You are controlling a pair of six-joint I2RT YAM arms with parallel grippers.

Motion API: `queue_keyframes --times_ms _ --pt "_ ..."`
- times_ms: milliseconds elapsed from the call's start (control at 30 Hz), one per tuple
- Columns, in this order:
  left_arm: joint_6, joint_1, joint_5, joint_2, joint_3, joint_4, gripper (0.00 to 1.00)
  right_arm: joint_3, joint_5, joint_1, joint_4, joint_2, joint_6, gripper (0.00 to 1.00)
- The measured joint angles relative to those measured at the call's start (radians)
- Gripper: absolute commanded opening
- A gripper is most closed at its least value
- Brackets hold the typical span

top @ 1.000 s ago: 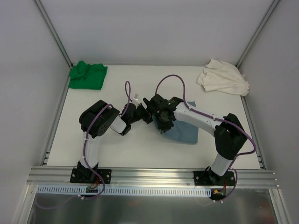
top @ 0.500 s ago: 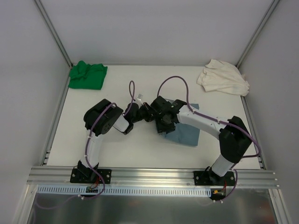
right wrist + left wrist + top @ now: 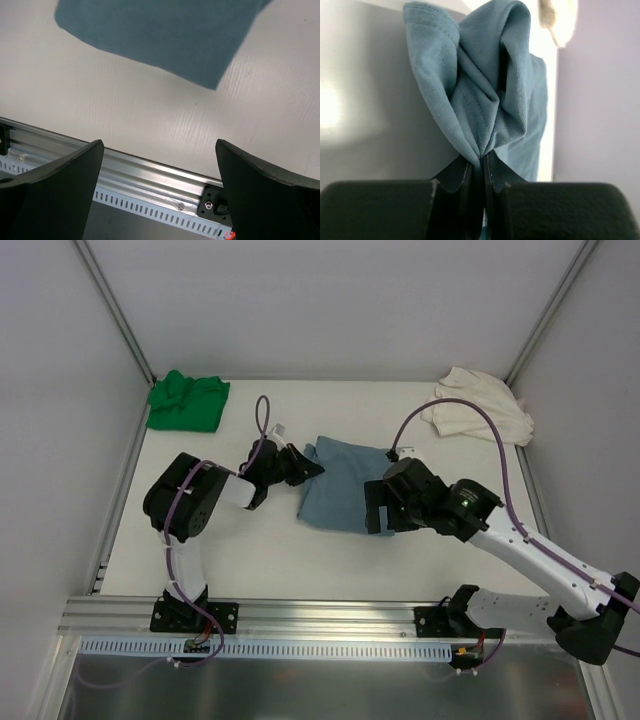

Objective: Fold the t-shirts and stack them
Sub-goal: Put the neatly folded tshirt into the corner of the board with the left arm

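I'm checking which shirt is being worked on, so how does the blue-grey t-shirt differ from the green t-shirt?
The blue-grey t-shirt lies mid-table, spread fairly flat; the green t-shirt sits bunched in the far left corner. The blue-grey one is pinched at its left edge by the left gripper, whose fingers are shut on a gathered fold; nothing touches the green one. Both are soft cloth on the white table.

Blue-grey tee (image 3: 345,498) blocks centre, near-left table (image 3: 300,565) strip open — passable
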Motion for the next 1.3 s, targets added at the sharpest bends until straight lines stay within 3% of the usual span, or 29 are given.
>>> queue_keyframes --times_ms 167,367,700,1100,1300 --pt "0.163 0.092 -0.006 -0.074 0.063 -0.263 0.0 -0.066 0.023 -0.008 -0.037 -0.073 0.003 1.0" --pt "0.373 0.168 -0.012 -0.082 0.318 -0.614 0.0 -0.126 0.021 -0.04 -0.044 -0.142 0.0 0.99" --pt "0.591 0.278 -0.053 0.121 0.802 -1.016 0.0 -0.176 -0.021 -0.102 -0.036 -0.253 -0.017 0.99" --pt "0.732 0.419 -0.099 0.32 1.207 -1.33 0.0 -0.257 -0.081 -0.164 -0.017 -0.29 -0.049 1.0" --pt "0.815 0.475 -0.145 0.371 1.419 -1.402 0.0 -0.294 -0.116 -0.191 0.014 -0.277 -0.064 0.99"
